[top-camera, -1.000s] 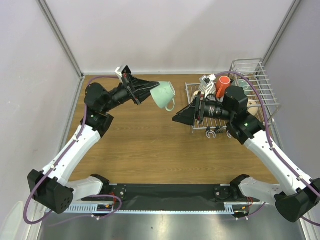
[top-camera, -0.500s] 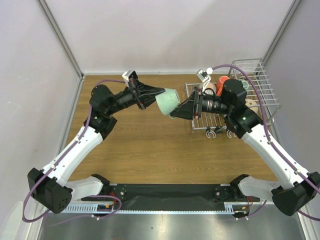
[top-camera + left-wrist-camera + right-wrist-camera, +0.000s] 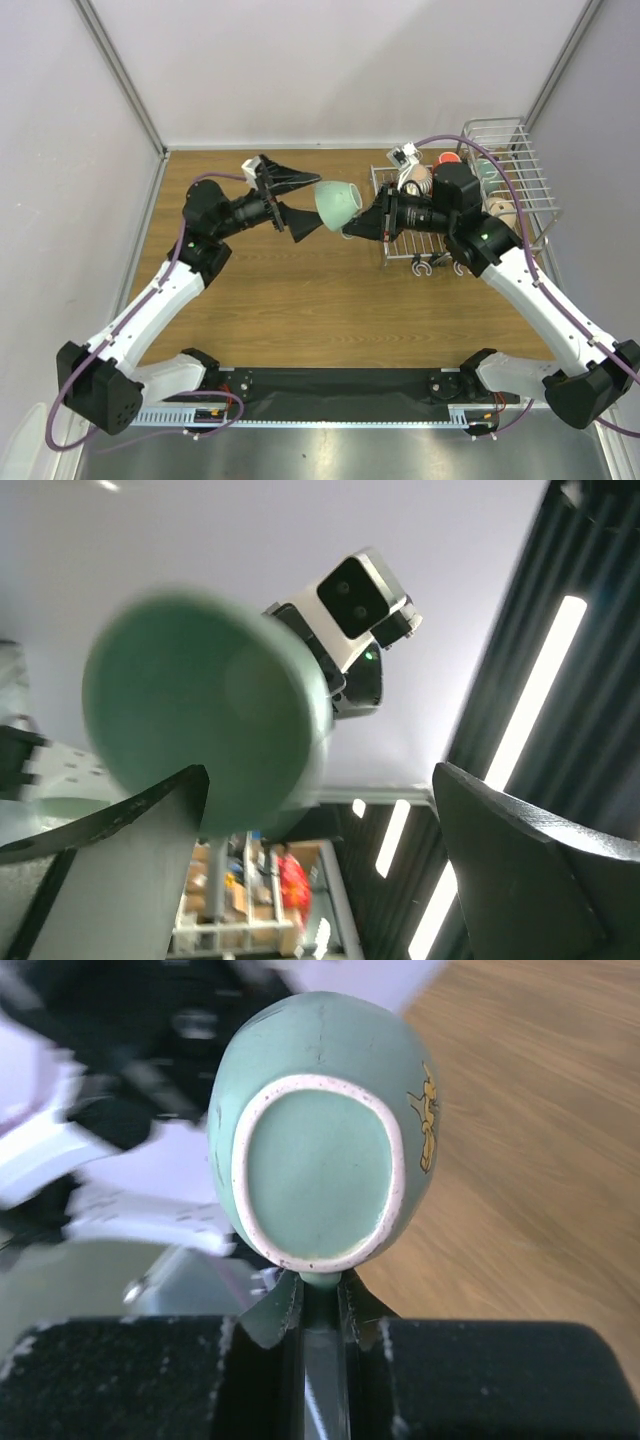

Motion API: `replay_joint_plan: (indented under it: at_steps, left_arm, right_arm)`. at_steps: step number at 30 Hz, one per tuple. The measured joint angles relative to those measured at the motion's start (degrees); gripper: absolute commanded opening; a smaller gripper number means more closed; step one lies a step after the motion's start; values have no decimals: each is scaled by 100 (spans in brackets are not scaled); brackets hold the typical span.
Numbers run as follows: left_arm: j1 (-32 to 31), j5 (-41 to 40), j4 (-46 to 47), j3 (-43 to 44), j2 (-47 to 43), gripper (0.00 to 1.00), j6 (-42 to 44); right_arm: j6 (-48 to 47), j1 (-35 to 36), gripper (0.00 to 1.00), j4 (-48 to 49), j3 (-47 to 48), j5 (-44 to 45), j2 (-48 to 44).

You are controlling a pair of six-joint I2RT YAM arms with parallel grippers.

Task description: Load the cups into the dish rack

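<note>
A teal mug [image 3: 338, 203] hangs in the air over the middle of the table, between my two grippers. My right gripper [image 3: 354, 227] is shut on its handle; in the right wrist view the fingers [image 3: 283, 1312] pinch the handle under the mug's [image 3: 320, 1130] pale-rimmed base. My left gripper [image 3: 312, 209] stands open around the mug's mouth end, its jaws wide and off the mug. In the left wrist view the mug [image 3: 200, 710] fills the upper left between the spread fingers [image 3: 520, 860]. The dish rack [image 3: 495, 124] stands at the far right with several cups in it.
In the rack I see an orange mug [image 3: 447, 158], a whitish cup [image 3: 415, 180] and a beige mug [image 3: 505, 213]. The rack's grid tray [image 3: 384, 182] lies just behind my right wrist. Grey walls close in the table on three sides.
The left gripper held the mug and has opened off it. The right gripper closed on the mug's handle.
</note>
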Motion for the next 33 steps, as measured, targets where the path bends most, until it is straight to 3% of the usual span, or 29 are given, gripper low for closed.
replay_joint_plan:
  at_steps: [8,15,20,33]
  left_arm:
    - [1123,-109,-2186,-245,-960,100,1532]
    - [1228,-323,-3305,-695,-1587,100,2286]
    - [1222,-422,-3777,-883,-1742,100,2487]
    - [1191,-442,-3884,-903,-1770,100,2566]
  right_arm:
    - [-796,-278,0,-1526,11,2697,175]
    - [-1217,-839,0,-1982,-339,4542,859]
    - [-1543,-1137,0,-1996,-404,4819,1421]
    - [-1676,-1045,0,-1604,-442,4916,1530]
